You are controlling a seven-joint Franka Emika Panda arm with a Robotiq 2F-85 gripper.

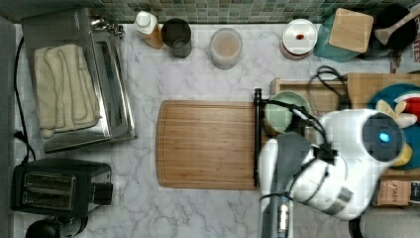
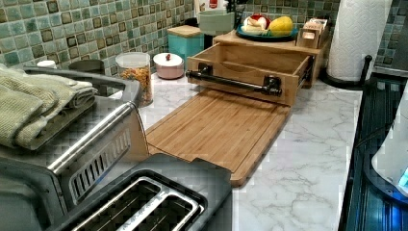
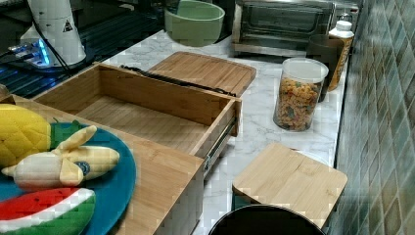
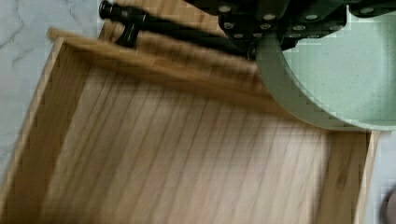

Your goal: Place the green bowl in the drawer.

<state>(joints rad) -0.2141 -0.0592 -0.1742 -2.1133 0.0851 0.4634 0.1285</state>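
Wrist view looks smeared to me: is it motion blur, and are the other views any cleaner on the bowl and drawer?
In the wrist view the drawer floor's grain is streaked and the green bowl has soft edges, which suggests motion. The right view is crisper on the bowl, cropped at the frame's top. The top view is blocky, with cables crossing the bowl.

Gripper (image 4: 280, 28) clamped, arm aloft.

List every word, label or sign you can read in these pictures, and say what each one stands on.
"STASH": brown box at the top view's right edge.
"TES": end of a cut-off word on a package at the top view's right edge.
Black warning triangle, no words: white robot base.
Label on the orange bottle: unreadable.
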